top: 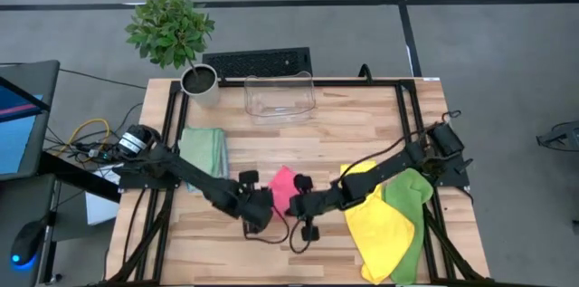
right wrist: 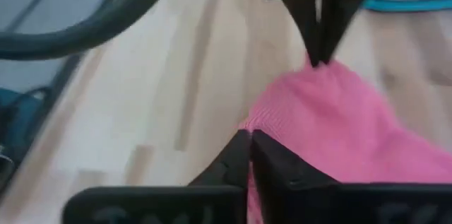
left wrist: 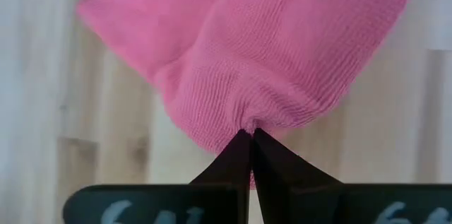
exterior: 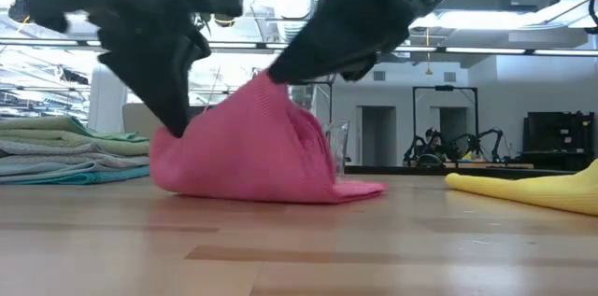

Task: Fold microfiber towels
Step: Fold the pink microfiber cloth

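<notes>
A pink microfiber towel (top: 283, 186) sits near the middle of the table, pulled up into a tent shape (exterior: 252, 147), its lower edge on the wood. My left gripper (top: 269, 202) is shut on its left side, low down (exterior: 177, 123). My right gripper (top: 298, 198) is shut on its raised peak (exterior: 271, 77). A stack of folded towels (top: 204, 149) lies at the left. A yellow towel (top: 375, 224) and a lime green towel (top: 414, 219) lie spread at the right. My left gripper pinches a bunched bit of the pink towel's edge (left wrist: 247, 116) between its two fingers, coming steeply from above and from the table's left. The cloth puckers at the fingertips. That side of the towel stays low, close to the table. My right gripper pinches a fold of the pink towel (right wrist: 265, 121) between its two fingers, slanting down from the table's right. It holds the towel's highest point (exterior: 273, 79). The cloth hangs from there, and its lower edge (exterior: 355, 189) lies on the table.
A clear plastic bin (top: 279, 97) stands at the far middle, with a potted plant (top: 201, 81) to its left at the far edge. Bare wood (top: 271, 260) runs along the near edge in front of the grippers.
</notes>
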